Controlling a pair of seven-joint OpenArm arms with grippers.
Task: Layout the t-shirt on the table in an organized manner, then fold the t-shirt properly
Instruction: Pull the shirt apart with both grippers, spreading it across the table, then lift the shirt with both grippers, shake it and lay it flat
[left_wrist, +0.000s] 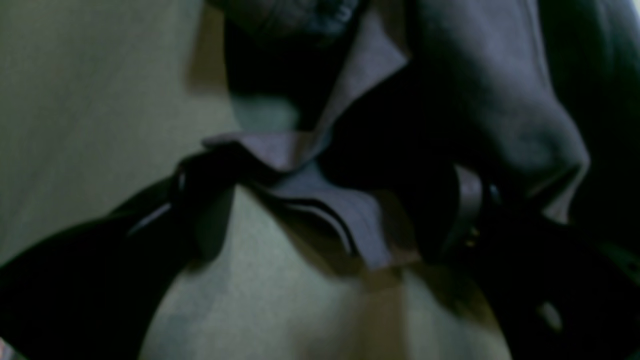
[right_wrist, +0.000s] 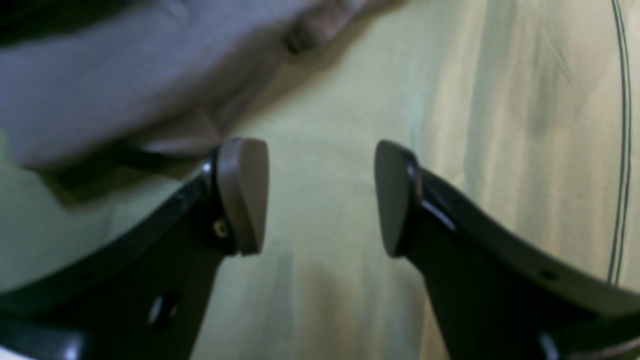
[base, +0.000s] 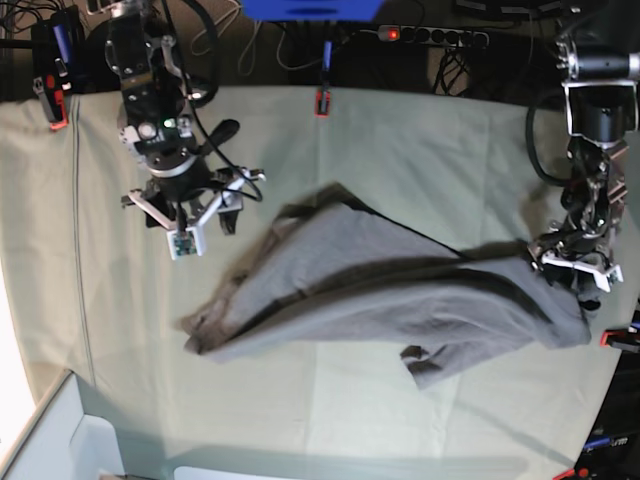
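Base view, left to right. The right gripper (base: 190, 215) hangs above bare cloth of the table (base: 420, 150), near the shirt's left end but apart from it; in its wrist view the two tan pads (right_wrist: 243, 195) stand well separated with nothing between them, so this tool is open and empty. The t-shirt (base: 400, 290), dark grey, lies across the middle of the table as a rumpled diagonal band, doubled over itself, one folded edge raised along its upper side and a small flap (base: 430, 360) trailing toward the near edge. At the right, the left gripper (base: 572, 262) sits at the shirt's far end. Its wrist view is dark and blurred: cloth drapes between and over the fingers (left_wrist: 467, 210), and the jaws appear spread wide rather than pinched on the fabric, so the tool is read as open.

Handling: the garment is judged light, limp and without stiffness; it will sag, stretch and drag layers with it. Hold is best taken at hems, shoulder seams or sleeve edges, pinching one layer only, both ends lifted together.
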